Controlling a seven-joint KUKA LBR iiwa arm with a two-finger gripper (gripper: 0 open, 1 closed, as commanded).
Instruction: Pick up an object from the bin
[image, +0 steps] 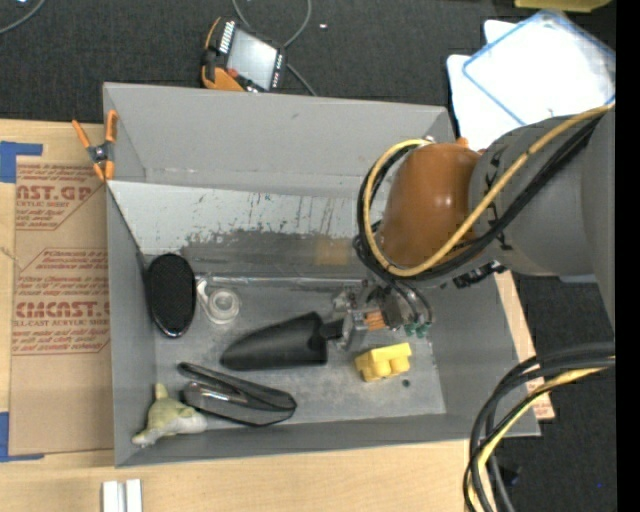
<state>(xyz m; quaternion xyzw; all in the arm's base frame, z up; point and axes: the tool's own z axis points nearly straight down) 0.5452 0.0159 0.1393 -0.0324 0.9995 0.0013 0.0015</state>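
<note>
Grey metal bin (270, 140), front-right area: small yellow plastic block (383, 361). Just behind it, gripper (357, 323) low, beside wide end of black tapered wedge (275, 345). Gripper opening: can't tell. Arm w/ orange wrist cover (425, 205) enters over right edge, pitched down.

Arm: one thick grey arm (560, 200) comes in from the view's right edge, fills the upper right, and slopes down toward the left.
Wrist: a rounded orange-brown cover (430, 205) caps it at the left end of the grey link, seen from above.
Cables: black and yellow cables (375, 200) loop round the left side of the cover and run back along the arm. More of them curve across the lower right corner.
Gripper: the gripper (372, 318) hangs just below the cover and points down. It shows as a cluster of small metal parts with bits of orange and green.
Pose: the arm reaches steeply down, with the wrist almost straight over the gripper, so the cover hides the gripper's upper part.
</note>
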